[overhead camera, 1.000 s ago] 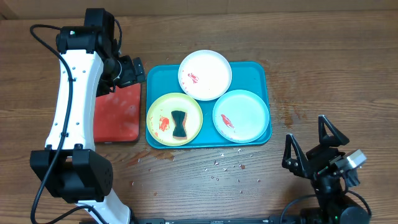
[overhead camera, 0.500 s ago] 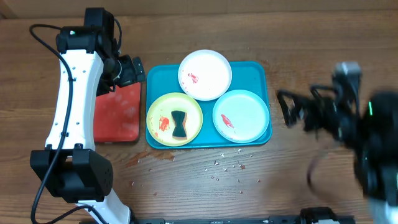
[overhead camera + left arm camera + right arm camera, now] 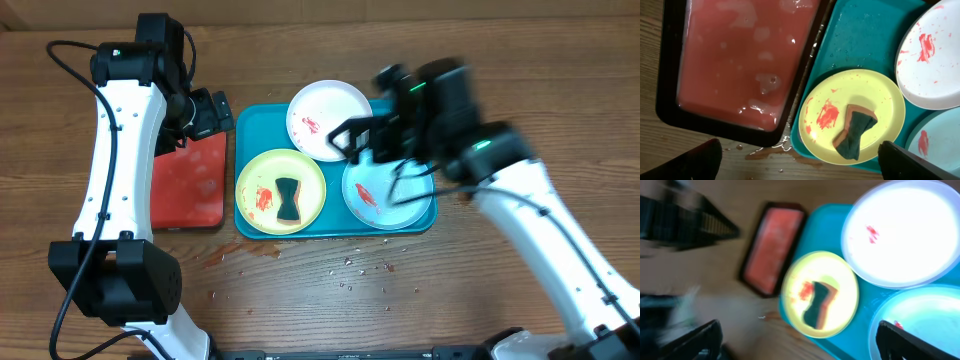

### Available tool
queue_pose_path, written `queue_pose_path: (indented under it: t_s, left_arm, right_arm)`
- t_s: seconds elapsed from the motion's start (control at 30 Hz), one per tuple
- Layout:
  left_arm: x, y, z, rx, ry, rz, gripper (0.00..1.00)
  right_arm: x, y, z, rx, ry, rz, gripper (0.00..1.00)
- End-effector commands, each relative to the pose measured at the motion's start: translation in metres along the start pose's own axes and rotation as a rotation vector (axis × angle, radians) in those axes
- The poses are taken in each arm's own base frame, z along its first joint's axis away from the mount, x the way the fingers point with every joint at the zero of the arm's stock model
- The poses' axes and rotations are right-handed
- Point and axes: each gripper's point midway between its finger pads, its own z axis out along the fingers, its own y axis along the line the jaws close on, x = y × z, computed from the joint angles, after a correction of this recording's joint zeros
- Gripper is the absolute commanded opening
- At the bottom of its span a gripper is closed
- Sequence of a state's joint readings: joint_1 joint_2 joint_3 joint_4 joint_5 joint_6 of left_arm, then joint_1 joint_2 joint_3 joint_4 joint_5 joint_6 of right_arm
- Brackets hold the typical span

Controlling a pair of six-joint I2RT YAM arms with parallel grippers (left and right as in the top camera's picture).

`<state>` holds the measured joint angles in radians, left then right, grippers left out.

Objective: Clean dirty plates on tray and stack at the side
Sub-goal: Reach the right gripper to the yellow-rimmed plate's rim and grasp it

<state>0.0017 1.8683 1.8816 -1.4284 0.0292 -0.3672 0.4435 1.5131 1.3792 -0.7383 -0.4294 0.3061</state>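
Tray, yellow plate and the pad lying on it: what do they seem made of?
Tray: likely moulded plastic, glossy teal, rounded rim, water beading on it. Yellow plate: smooth plastic or melamine, can't tell which; even colour, soft sheen. Pad: probably a sponge, dark green layer over brown, pinched at the middle.

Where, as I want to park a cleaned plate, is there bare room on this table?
Bare table wood runs behind the teal tray and off to its back right. On the tray only the far corners on either side of the white plate are free; elsewhere it is crowded. The red tray is wet, and crumbs litter the wood in front.
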Motion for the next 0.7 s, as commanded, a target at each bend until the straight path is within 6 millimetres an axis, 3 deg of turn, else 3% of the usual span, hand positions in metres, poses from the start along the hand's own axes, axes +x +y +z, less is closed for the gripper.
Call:
queue_pose_path:
  t_s: [0.0,0.1,0.17,0.3,0.37,0.5,0.67]
  left_arm:
    - [-0.001,-0.001,0.005,-0.001,0.007,-0.013,1.00]
    - [0.000,-0.006,0.005,0.022,0.012,-0.013,1.00]
    - [0.000,-0.006,0.005,0.025,0.012,-0.012,1.00]
    - [0.000,-0.006,0.005,0.024,0.015,-0.012,1.00]
    - [0.000,-0.006,0.005,0.024,0.016,-0.012,1.00]
    - [0.000,-0.007,0.005,0.030,0.016,-0.013,1.00]
    - [0.002,-0.009,0.005,0.044,0.025,-0.013,1.00]
  right_arm:
    - [-0.010,-0.045,0.012,0.467,-0.163,0.064,0.77]
    - [0.004,-0.039,0.046,0.456,-0.109,0.052,0.69]
    - [0.015,-0.047,0.067,0.473,-0.072,0.095,0.58]
    - [0.037,-0.063,0.105,0.479,0.019,0.120,0.57]
    - [0.042,-0.061,0.124,0.428,0.052,0.121,0.57]
    - [0.044,-0.050,0.144,0.334,0.073,0.129,0.54]
    - [0.057,-0.063,0.155,0.366,0.114,0.137,0.53]
